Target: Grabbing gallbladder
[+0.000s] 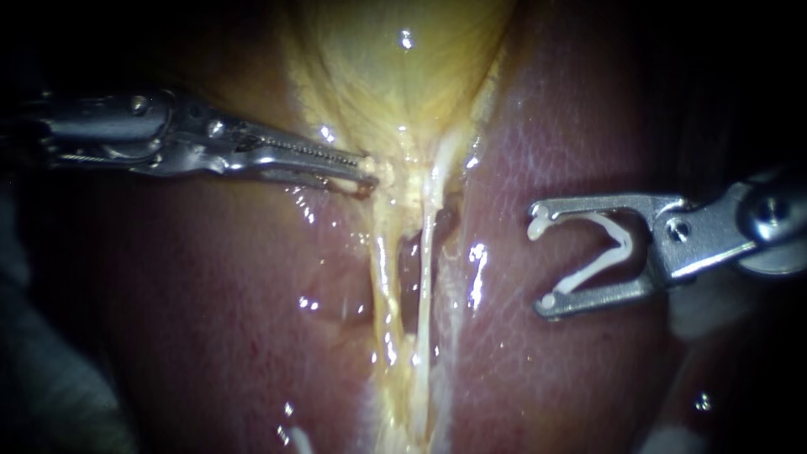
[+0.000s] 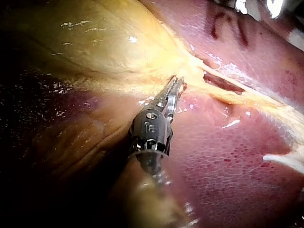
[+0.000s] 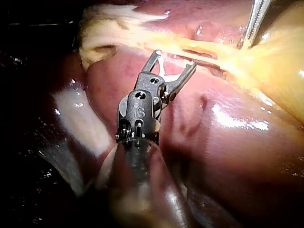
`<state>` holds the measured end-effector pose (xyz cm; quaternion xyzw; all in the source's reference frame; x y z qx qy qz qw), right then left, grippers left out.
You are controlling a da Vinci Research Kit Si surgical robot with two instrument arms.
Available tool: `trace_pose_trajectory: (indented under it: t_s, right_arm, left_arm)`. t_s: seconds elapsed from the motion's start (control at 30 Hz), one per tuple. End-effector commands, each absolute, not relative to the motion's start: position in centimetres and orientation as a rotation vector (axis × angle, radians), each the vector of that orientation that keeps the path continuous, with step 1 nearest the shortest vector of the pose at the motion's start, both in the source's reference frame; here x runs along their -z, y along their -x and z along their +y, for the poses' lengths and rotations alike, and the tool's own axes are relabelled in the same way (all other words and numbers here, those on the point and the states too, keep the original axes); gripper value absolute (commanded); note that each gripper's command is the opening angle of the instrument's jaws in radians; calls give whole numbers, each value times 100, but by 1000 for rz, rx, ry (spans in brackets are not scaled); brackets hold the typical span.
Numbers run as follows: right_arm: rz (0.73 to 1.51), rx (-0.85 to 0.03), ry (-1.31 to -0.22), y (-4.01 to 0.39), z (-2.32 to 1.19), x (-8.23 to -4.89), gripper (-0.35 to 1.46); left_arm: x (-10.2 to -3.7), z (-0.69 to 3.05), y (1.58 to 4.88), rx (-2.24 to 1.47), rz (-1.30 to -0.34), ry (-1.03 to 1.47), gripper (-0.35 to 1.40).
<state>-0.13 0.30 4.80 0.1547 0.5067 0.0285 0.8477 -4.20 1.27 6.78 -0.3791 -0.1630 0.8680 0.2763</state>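
Yellow gallbladder (image 1: 395,76) atop pink liver (image 1: 572,378)

Endo view: light pools ctr on gallbladder (image 1: 395,84) & liver (image 1: 538,378); edges at 9 & 3 o'clock black. Glare specks at 12 & 6 o'clock; left instrument (image 1: 370,172) glints, clip (image 1: 601,244) in right instrument (image 1: 540,263) bright. Wrist views: dark beside shafts.

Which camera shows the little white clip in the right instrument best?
The endoscope view: the white clip shows side-on as a whole V, held between the right instrument's jaws. The right wrist view shows it only partly, from behind the jaws. The left wrist view does not clearly show it.
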Motion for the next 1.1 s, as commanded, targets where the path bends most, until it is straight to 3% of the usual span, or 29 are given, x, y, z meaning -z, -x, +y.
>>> trace_pose_trajectory:
  t_s: [0.03, 0.57, 1.1]
  right_arm:
    - [1068, -60, -326, 13, 30, -480, 49]
    - [1068, -60, -327, 15, 30, -480, 49]
    - [1068, -60, -326, 15, 31, -481, 49]
  left_arm:
    - [-678, 126, 420, -2323, -450, 1015, -35]
    - [-623, 132, 400, -2208, -550, 937, -35]
    - [-562, 149, 385, -2179, -537, 941, -35]
